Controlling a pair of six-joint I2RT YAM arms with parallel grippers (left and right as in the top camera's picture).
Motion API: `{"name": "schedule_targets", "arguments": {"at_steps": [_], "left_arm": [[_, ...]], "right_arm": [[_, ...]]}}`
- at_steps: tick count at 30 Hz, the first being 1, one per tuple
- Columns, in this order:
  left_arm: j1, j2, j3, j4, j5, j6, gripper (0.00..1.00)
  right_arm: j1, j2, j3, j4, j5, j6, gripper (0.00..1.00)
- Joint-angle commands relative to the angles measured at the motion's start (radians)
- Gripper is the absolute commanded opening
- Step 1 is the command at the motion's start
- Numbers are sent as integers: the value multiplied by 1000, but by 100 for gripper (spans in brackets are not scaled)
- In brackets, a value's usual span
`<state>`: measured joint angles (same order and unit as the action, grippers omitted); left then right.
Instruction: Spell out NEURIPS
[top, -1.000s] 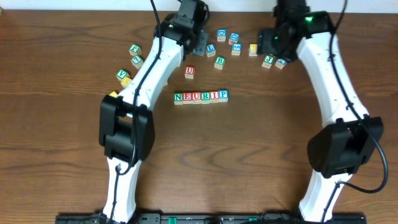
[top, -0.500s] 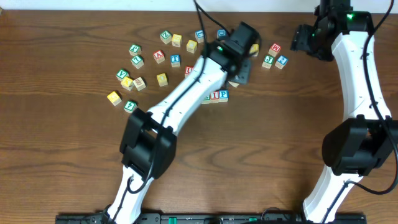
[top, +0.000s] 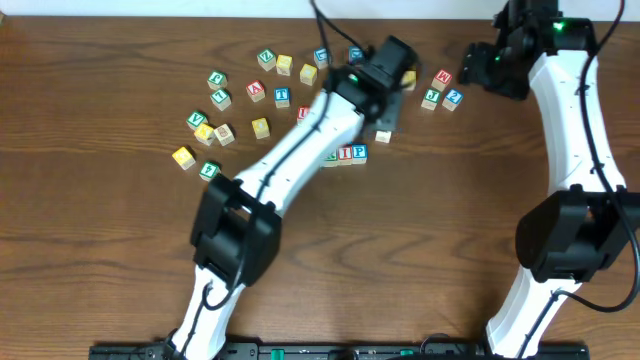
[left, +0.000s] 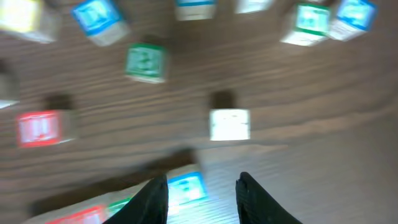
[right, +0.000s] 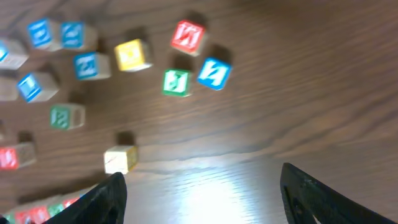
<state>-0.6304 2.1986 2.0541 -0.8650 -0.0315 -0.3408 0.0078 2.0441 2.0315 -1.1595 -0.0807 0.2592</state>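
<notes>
Wooden row (top: 345, 154) | pale cube (top: 383, 136) apart, off P end | left claw (left: 200, 183) agape

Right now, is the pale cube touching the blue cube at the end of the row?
No, bare table shows between the pale cube and the blue cube.

Lying flat in level cube row (top: 351, 154), touching side by side, showing only right end overhead: red-bordered I cube (top: 345, 153), then blue-bordered P cube (top: 359, 153) closing line. Sitting apart, up-right of P cube, near but not touching: pale yellowish cube (top: 383, 135), resting flat.
</notes>
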Motion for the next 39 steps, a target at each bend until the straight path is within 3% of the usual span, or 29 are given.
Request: {"name": "schedule_targets", "arguments": {"at_steps": [1,4,6,7,9,19,29,39], "left_arm": [[108,-132,14,-40,-34,-8,36],[195,-198,14,-88,-34,5,36],[270,-241,14,-122,-34,34,36],[301,-254,14,-134,-34,37,36],[354,-269,14,-150,-34,37,36],[510,-271,13,-201,-33,36,36],[517,-270,13,-203,-34,37,36],[517,-270,13,-204,-34,37,37]], "right_arm": [[55,3,-10,-2,-36,-21,73],[107,4,-28,-2,-35,-15,72],[154,4,-53,11,-35,10,62],[170,4,-62,19,-34,18,47],[201,4,-86,47,-34,29,33],[315,4,-255,237,-22,120,2],[333,6,-411,422,4,156,1],[335,45,-443,501,30,164,1]]}}
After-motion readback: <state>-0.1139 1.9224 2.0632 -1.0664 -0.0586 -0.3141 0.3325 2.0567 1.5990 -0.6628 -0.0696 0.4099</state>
